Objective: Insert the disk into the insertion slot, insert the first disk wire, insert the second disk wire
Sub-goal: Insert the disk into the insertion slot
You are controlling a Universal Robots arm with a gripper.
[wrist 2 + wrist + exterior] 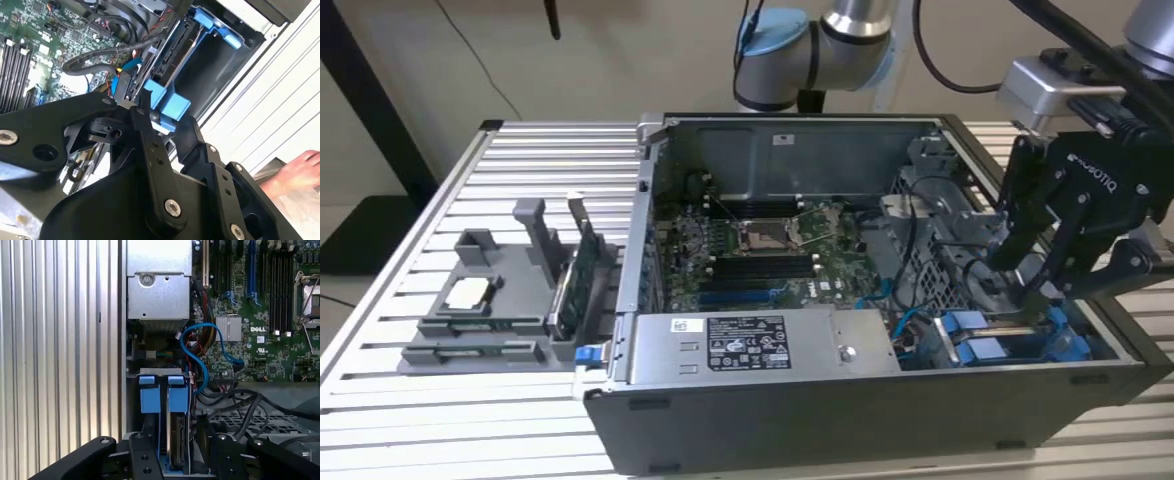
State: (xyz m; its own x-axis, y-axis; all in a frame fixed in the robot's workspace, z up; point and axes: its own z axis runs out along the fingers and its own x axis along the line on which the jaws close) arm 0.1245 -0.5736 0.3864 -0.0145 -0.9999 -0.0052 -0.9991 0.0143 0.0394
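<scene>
**Gripper astride seated disk**

We see the gripper [1030, 280] spread, fingers [145, 460] either side of the disk [178, 440]; disk stands on edge inside the insertion slot [987, 350], in the computer case [854, 420] corner at the exterior view's right.

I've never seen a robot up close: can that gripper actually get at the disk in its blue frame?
Probably yes. The gripper hangs right above the disk, whose blue frame sits in the insertion slot. The case lies open, and the blue cable runs beside, not between.
</scene>
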